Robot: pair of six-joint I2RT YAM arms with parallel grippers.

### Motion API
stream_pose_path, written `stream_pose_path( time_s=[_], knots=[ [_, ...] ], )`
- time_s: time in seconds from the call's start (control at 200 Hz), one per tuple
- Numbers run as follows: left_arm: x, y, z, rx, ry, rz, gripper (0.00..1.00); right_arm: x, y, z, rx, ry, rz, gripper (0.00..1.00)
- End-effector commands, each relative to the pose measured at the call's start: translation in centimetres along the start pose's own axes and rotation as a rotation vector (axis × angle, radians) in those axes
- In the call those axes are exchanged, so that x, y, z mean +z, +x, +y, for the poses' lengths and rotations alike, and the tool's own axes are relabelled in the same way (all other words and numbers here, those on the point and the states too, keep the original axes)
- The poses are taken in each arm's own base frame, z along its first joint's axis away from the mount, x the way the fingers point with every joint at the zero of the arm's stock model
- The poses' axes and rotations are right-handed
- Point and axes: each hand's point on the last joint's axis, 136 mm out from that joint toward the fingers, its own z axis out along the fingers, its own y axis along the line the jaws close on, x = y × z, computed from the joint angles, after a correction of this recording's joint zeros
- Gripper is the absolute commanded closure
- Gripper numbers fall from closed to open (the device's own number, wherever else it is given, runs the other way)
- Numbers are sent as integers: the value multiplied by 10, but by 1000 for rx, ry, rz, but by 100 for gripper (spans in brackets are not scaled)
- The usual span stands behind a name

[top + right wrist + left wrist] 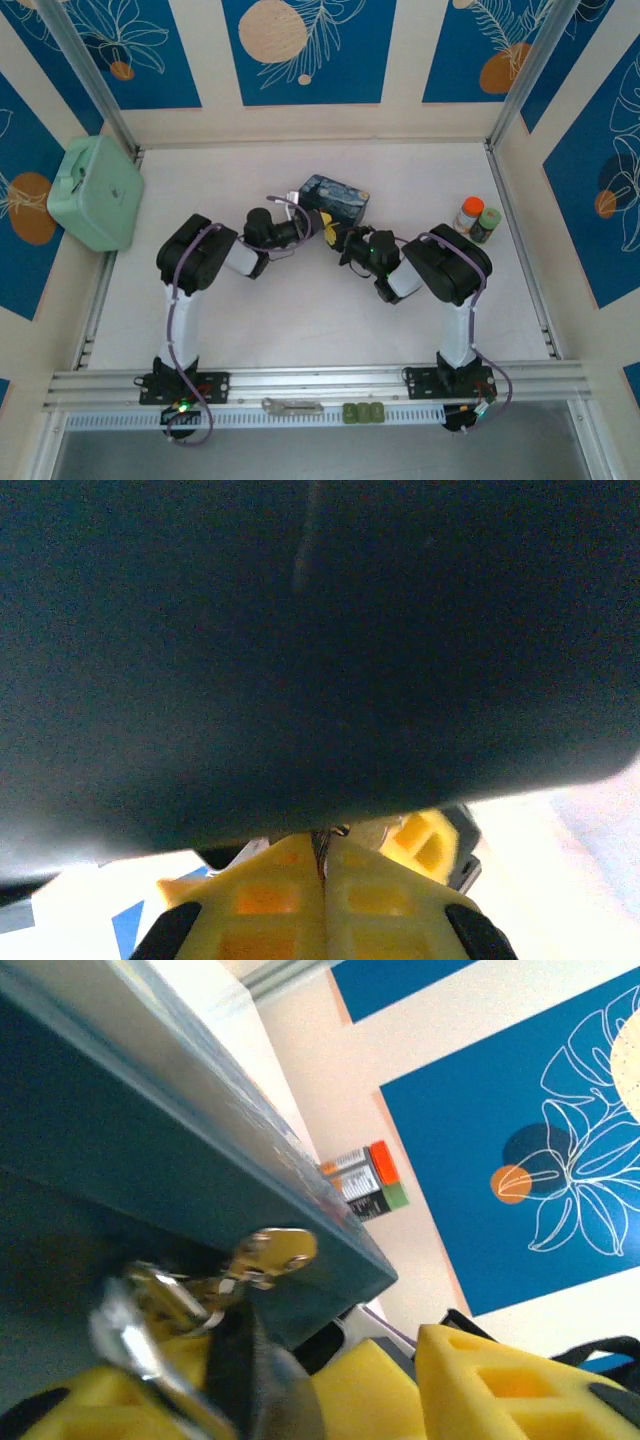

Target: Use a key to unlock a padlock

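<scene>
Both grippers meet beside the blue starry-night tin (335, 197) at mid-table. In the left wrist view the small brassy latch shows under the tin's edge (150, 1140). Just below the latch sits the dark padlock (250, 1360), its silvery shackle (125, 1335) to the left. My left gripper (300, 1405) (322, 228) stands open, its yellow fingers (520, 1380) spread either side of the lock and latch. My right gripper (323, 865) (338, 240) is shut, its pads pinching the thin dark metal key. The tin's dark underside (300, 630) looms over it.
A mint-green box (97, 190) stands at the left wall. Two small bottles, orange-capped (470, 213) and green-capped (488, 224), stand at the right and appear beyond the tin (365, 1182). A flat metal piece (292, 406) and green blocks (363, 412) lie on the front rail.
</scene>
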Motion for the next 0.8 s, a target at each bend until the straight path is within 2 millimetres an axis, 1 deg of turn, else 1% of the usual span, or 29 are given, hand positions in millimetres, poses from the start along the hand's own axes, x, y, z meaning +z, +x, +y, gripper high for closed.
stream_pose_path(
  time_s=[0.0, 0.08, 0.205, 0.31, 0.335, 0.345, 0.49, 0.575, 0.72, 0.795],
  knots=[
    [3, 21, -38, 54, 106, 58, 38, 6, 39, -9, 398, 93, 171, 100],
    [1, 20, -38, 40, 97, 46, 36, 7, 39, -9, 396, 91, 170, 100],
    [-2, 13, -41, 35, 84, 8, 32, 2, 30, -23, 409, 119, 139, 100],
    [-8, 3, -37, 2, 59, -40, 11, -7, 17, -35, 401, 138, 95, 100],
    [-10, 1, -35, -5, 52, -50, 2, -10, 13, -38, 394, 142, 85, 100],
    [-11, 0, -34, -8, 49, -54, 0, -11, 12, -38, 390, 142, 81, 100],
    [-29, -6, -25, -16, 0, -102, 0, -19, -4, -40, 352, 144, 52, 100],
    [-36, -5, -14, -50, -27, -108, 0, -20, -12, -40, 337, 144, 41, 100],
    [-42, -3, -3, -79, -62, -118, 0, -22, -26, -43, 316, 152, 24, 100],
    [-47, -3, 3, -88, -99, -129, 0, -26, -35, -49, 286, 176, 7, 100]
  ],
)
